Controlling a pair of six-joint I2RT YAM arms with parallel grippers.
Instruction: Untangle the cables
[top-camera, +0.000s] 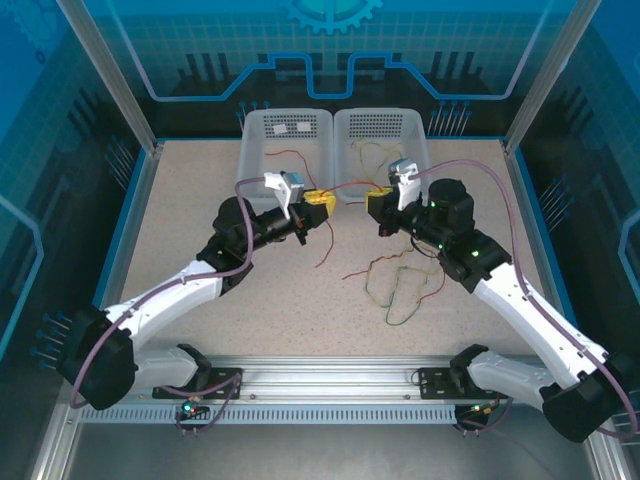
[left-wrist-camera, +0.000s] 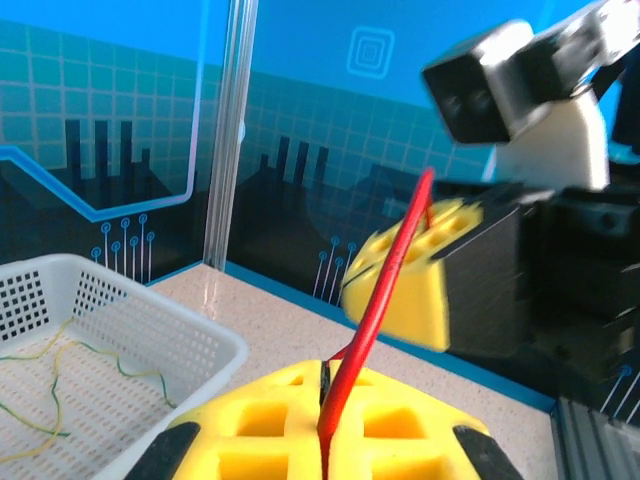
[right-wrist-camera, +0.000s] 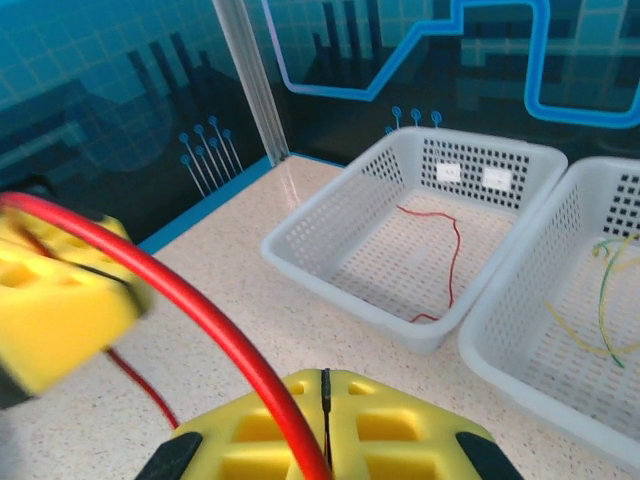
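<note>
The thin red cable has a smooth, glossy plastic sheath. The left gripper and right gripper carry yellow pads of matt, slightly grainy plastic with moulded pockets. The 2 white perforated plastic baskets look smooth and faintly shiny. The speckled beige tabletop is matt and granular. The silver metal base rail has a brushed sheen.
</note>
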